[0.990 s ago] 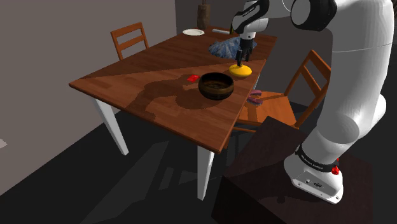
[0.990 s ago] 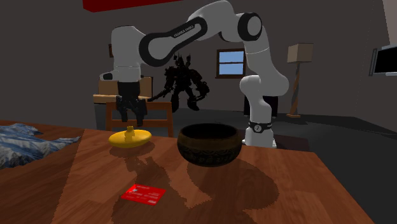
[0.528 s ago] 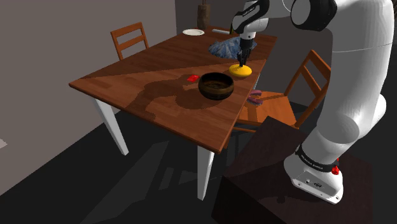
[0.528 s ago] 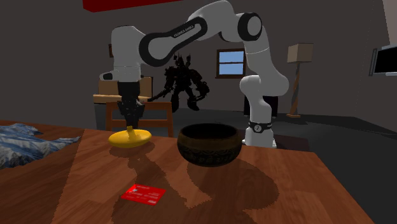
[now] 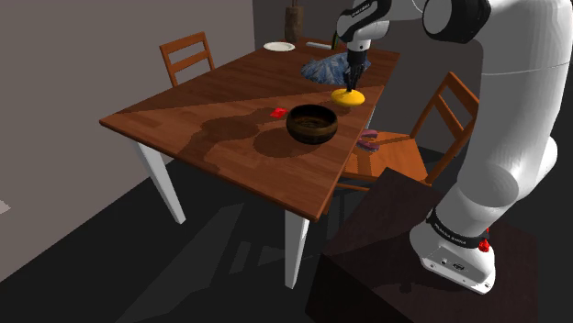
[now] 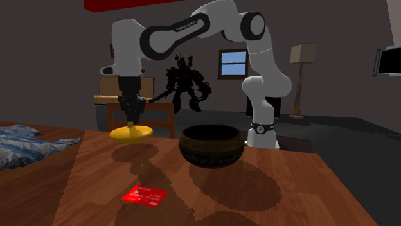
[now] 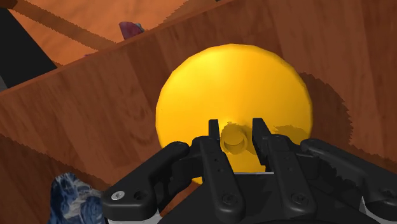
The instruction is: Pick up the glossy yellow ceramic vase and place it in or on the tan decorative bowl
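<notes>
Over the far part of the bench, my gripper is closed on the narrow neck of the yellow vase. In the wrist view the two black fingers clasp that neck from either side, and the vase's flat, round, glossy body spreads out below them.

The vase hangs clear of the wood. In the second exterior view it sits under the gripper with a gap beneath it, and its shadow falls on the boards below.

The dark brown bowl stands upright on the bench, apart from the vase. It lies to the vase's lower left in the shoulder view and to its right in the second exterior view.

A red card lies flat on the bench in front of the bowl in the second exterior view. A crumpled blue cloth lies on the bench near the vase, and its edge shows beside my gripper in the wrist view.
</notes>
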